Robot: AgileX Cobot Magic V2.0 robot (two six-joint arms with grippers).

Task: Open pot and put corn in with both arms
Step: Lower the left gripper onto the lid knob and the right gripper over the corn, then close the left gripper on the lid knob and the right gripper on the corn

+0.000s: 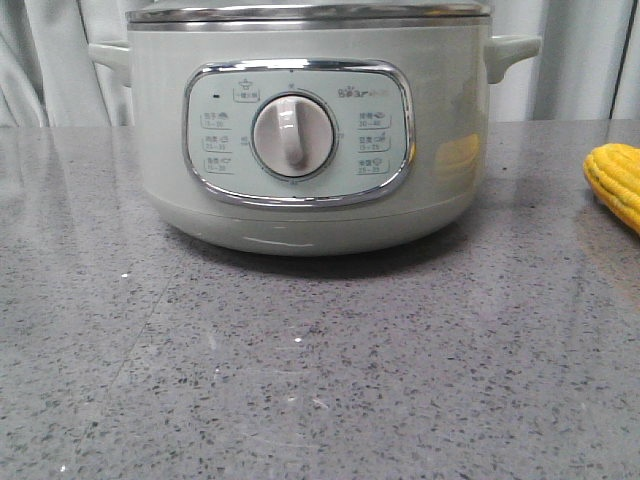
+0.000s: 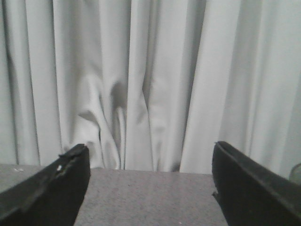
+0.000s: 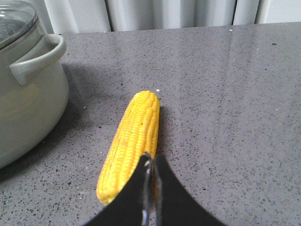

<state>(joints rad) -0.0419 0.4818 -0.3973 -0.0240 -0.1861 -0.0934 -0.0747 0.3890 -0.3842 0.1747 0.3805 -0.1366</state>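
Observation:
The pale green pot (image 1: 305,140) stands at the middle back of the grey table, its dial facing me and its glass lid (image 1: 305,12) on top. The pot also shows in the right wrist view (image 3: 26,94) with one side handle. The yellow corn (image 1: 617,183) lies on the table at the far right. In the right wrist view the corn (image 3: 131,141) lies just beyond my right gripper (image 3: 151,160), which is shut and empty above its near end. My left gripper (image 2: 149,160) is open and empty, facing the white curtain over bare table.
A white pleated curtain (image 2: 150,80) hangs behind the table's far edge. The grey speckled tabletop (image 1: 300,380) stretches in front of the pot and to the right of the corn (image 3: 235,117).

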